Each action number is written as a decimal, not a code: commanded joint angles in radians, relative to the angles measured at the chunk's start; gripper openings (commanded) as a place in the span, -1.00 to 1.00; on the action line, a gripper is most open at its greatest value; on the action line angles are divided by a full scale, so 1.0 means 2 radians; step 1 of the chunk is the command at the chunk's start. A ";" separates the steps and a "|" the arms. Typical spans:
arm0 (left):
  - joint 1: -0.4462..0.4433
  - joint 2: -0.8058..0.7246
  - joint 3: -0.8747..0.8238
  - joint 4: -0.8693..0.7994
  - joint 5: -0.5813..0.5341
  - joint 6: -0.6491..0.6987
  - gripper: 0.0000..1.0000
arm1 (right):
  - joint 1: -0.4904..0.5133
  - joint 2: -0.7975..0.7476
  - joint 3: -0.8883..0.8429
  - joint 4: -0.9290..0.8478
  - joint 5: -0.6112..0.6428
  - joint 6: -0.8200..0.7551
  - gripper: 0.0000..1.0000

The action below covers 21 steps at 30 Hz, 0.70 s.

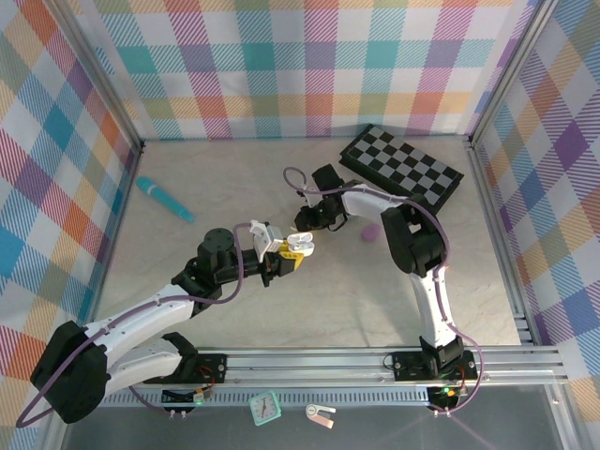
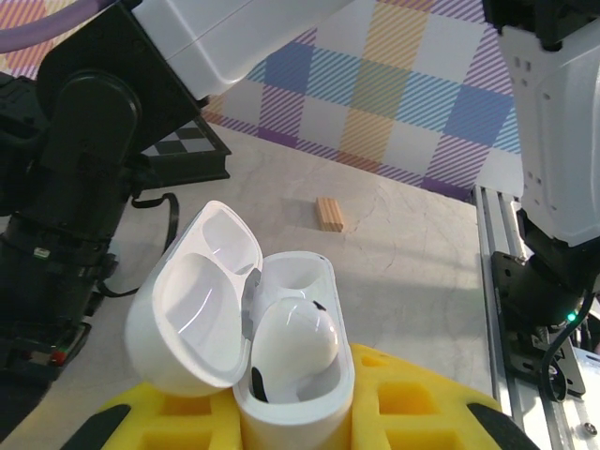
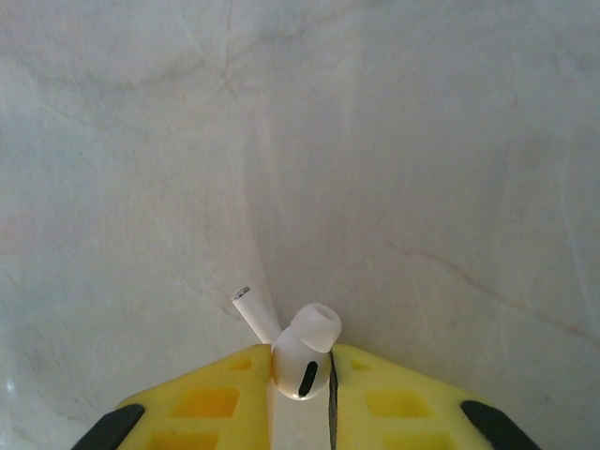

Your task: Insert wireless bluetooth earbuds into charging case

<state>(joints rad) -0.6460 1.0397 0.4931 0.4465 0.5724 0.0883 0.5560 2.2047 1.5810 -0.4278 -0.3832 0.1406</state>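
The white stemmed plastic earbud (image 3: pixel 302 354) sits pinched between the yellow pads (image 3: pixel 216 403) of my right gripper (image 3: pixel 300 386), fingers narrowed on its body, its stem slanting up to the left and its rounded tip facing the pale marbled table (image 3: pixel 422 141). My left gripper (image 2: pixel 295 417) is closed round the base of the white pebble-shaped charging case (image 2: pixel 300 394), which stands upright with its hinged lid (image 2: pixel 192 319) swung open to the left. A second white earbud (image 2: pixel 295 342) is seated in the near well of that case; the far well (image 2: pixel 295 275) is bare. From above, both grippers meet over mid-table, the right gripper (image 1: pixel 305 222) just beyond the case (image 1: pixel 298 244) held in the left (image 1: pixel 284 260); I cannot tell whether they touch. A small lilac object (image 1: pixel 371 232) lies beside my right arm, a black-and-white chequered board (image 1: pixel 403 169) sits at the back right, a teal pen-shaped stick (image 1: pixel 164 199) lies well off to the left, and a small wooden block (image 2: pixel 329 214) rests on the table past the case.
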 commanded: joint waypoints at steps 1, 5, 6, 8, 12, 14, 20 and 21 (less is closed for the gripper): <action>0.008 -0.007 -0.009 0.003 -0.010 0.007 -0.64 | 0.003 -0.033 -0.017 -0.036 0.028 -0.019 -0.56; 0.016 -0.010 -0.015 0.002 -0.020 0.011 -0.64 | 0.003 -0.066 -0.037 -0.050 0.047 -0.039 -0.55; 0.018 -0.011 -0.016 0.001 -0.019 0.013 -0.64 | 0.003 -0.077 -0.046 -0.054 0.049 -0.046 -0.55; 0.020 -0.013 -0.016 -0.003 -0.020 0.015 -0.64 | 0.002 -0.095 -0.069 -0.060 0.048 -0.060 -0.55; 0.021 -0.023 -0.016 -0.014 -0.018 0.022 -0.64 | 0.003 -0.140 -0.137 -0.064 0.033 -0.072 -0.55; 0.022 -0.029 -0.015 -0.019 -0.017 0.026 -0.64 | 0.002 -0.163 -0.171 -0.063 0.023 -0.070 -0.55; 0.022 -0.037 -0.006 -0.036 -0.012 0.037 -0.64 | 0.004 -0.232 -0.277 -0.051 0.006 -0.044 -0.55; 0.022 -0.037 -0.004 -0.038 -0.012 0.039 -0.64 | 0.004 -0.243 -0.294 -0.042 -0.001 -0.031 -0.55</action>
<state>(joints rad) -0.6125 0.9794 0.4664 0.3889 0.5373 0.1360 0.5579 1.7763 1.0481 -0.5179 -0.3336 0.0467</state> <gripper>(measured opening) 0.209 0.226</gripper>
